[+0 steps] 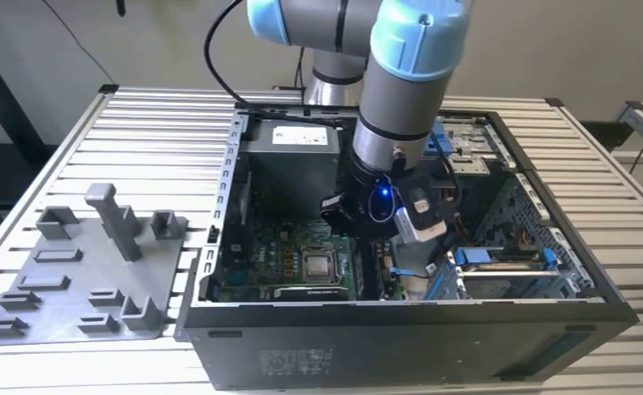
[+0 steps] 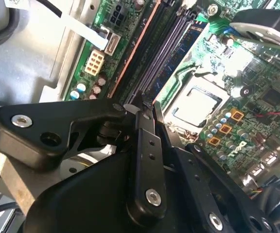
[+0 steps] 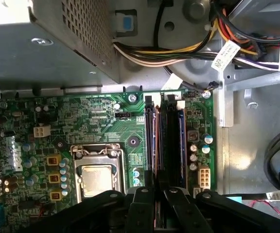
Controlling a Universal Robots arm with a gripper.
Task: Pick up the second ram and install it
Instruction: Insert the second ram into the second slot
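Exterior view first: my arm reaches down into the open computer case (image 1: 584,284), with my gripper (image 1: 393,247) low over the motherboard (image 1: 288,259), near the case's middle. The grey tray (image 1: 68,288) sits outside on the exterior view's left, its blocks bare. In both wrist views my fingers (image 2: 147,141) stand nearly together, pinched over the slot row — I judge they clamp the second ram (image 3: 154,141) edge-on, its length lying along the black slots (image 3: 171,141) so it can seat straight. Room is tight: the processor socket (image 3: 96,174) lies just beside the slots on one flank, a small white connector (image 3: 203,177) and the board's edge on the other.
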